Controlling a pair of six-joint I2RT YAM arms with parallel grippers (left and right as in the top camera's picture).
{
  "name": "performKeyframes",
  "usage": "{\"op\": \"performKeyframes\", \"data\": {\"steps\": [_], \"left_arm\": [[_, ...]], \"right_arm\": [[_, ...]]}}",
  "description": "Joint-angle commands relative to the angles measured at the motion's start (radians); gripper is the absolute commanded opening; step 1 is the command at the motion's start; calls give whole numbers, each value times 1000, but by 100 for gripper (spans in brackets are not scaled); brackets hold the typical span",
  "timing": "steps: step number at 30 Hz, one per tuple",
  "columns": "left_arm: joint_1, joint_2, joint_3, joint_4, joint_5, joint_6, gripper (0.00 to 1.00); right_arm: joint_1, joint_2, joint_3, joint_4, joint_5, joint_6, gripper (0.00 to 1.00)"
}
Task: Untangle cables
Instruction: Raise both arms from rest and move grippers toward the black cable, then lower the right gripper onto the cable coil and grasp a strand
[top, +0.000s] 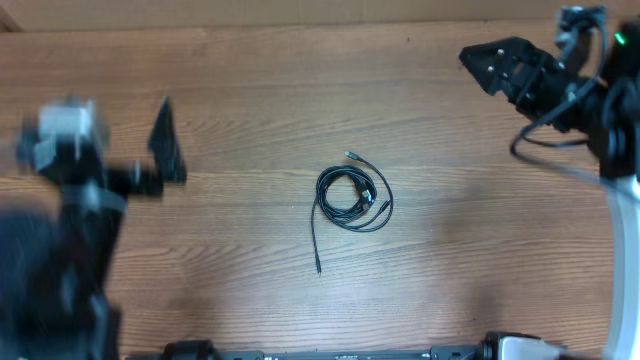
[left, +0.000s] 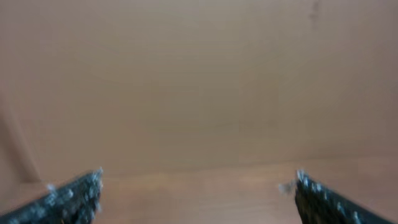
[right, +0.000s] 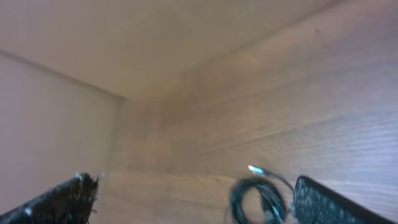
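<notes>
I see a table of brown wood-grain, matt and smooth. The cables look like black plastic with a slight sheen, one plug tip metallic.

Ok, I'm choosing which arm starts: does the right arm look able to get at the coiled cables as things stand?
Probably yes: the cables lie alone on the table, nothing over them, with only bare wood between them and the open right end effector. Reach itself is unproven.

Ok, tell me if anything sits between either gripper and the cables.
Nothing visible does. The cables lie coiled alone mid-table, and only bare wooden table separates them from the left gripper and the right gripper, both open.
</notes>
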Motion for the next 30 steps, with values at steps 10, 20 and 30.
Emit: {"op": "performKeyframes", "data": {"steps": [10,20,30], "left_arm": [[-70,795,635,-559,417,31,100],[-128,1050,634,-650,501,-40,100],[-248,994,635,-682,-82,-201,100]], "right_arm": [[-2,53,75,-179,114,-283,100],[32,74,-116,-234,109,-280,100],[345,99,-495,50,387,-145,100]]}}
